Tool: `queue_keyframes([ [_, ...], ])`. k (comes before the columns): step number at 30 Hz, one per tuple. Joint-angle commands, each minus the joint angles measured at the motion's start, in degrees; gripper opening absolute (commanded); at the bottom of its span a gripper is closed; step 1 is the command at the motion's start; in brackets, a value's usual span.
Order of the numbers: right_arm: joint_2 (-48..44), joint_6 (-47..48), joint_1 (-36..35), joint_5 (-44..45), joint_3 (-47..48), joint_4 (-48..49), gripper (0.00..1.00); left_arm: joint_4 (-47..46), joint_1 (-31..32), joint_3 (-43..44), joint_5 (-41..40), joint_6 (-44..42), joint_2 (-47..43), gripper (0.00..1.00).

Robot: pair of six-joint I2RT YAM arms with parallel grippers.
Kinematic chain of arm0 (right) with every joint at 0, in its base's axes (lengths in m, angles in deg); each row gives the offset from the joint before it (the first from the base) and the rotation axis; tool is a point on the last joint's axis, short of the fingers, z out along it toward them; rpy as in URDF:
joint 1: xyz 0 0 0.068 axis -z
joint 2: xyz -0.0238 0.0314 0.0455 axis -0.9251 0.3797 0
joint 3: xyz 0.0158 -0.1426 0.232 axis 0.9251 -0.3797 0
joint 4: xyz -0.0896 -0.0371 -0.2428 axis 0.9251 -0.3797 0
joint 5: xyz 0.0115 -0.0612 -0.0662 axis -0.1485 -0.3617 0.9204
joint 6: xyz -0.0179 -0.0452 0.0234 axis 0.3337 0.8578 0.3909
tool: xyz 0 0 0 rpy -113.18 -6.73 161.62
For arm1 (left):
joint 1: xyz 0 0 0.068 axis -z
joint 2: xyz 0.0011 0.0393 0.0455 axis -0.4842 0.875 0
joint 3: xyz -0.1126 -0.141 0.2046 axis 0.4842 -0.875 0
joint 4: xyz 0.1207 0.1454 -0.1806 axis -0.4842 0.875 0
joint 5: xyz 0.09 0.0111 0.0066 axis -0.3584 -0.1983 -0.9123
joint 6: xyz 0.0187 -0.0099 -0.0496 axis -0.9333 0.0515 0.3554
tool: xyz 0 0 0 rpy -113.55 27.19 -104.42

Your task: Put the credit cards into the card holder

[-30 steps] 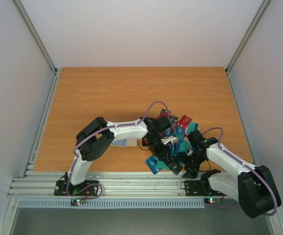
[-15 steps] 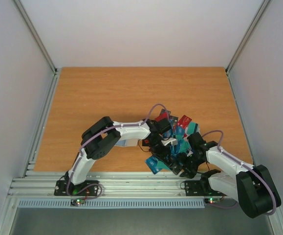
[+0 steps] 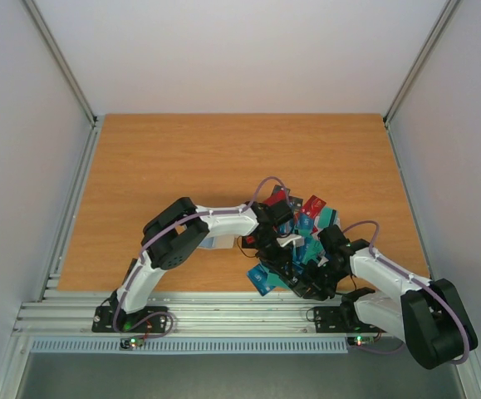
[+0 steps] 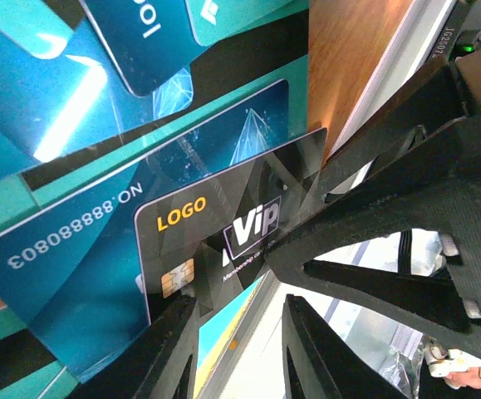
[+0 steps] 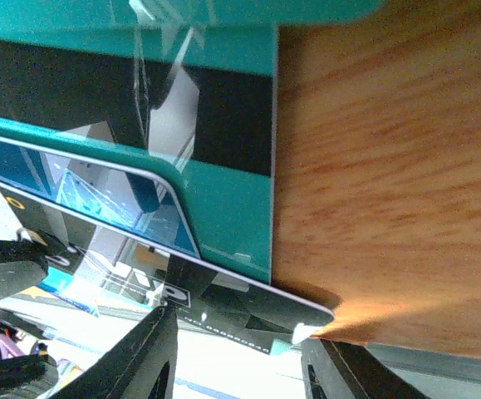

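In the left wrist view we are reading "LOGO" in yellow and "Vip" in white on a black card (image 4: 223, 224); a tiny line under "Vip" is beginning with "Membership"; a blue card (image 4: 74, 283) beside it is showing, upside down, a number starting "NO.8888"; in the right wrist view, white print on a dark card edge (image 5: 248, 303) is proving too small to read.

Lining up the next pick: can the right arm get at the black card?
Probably yes. The black card lies on top at the edge of the pile, one corner over bare table, right at the right arm's fingers; nothing covers it.
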Motion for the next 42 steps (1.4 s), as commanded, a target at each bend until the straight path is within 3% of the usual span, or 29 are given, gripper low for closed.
queue_keyframes([
  [1,0.98,-0.51,0.22,-1.47,-0.46,7.62,0.39,0.82,0.32,-0.28,-3.28,-0.86,3.73,0.31],
  [26,-8.17,-0.78,0.22,-1.96,6.01,0.35,0.22,0.27,0.19,-1.41,0.83,-2.49,2.83,0.3],
  [36,-7.7,-0.17,0.22,-1.8,6.8,-0.05,0.03,-1.88,-1.97,-3.24,2.0,0.07,-1.98,0.3],
  [42,-7.4,1.74,0.22,-0.94,10.2,-3.28,0.01,-1.73,-4.54,-3.08,1.63,2.07,-6.87,0.31],
])
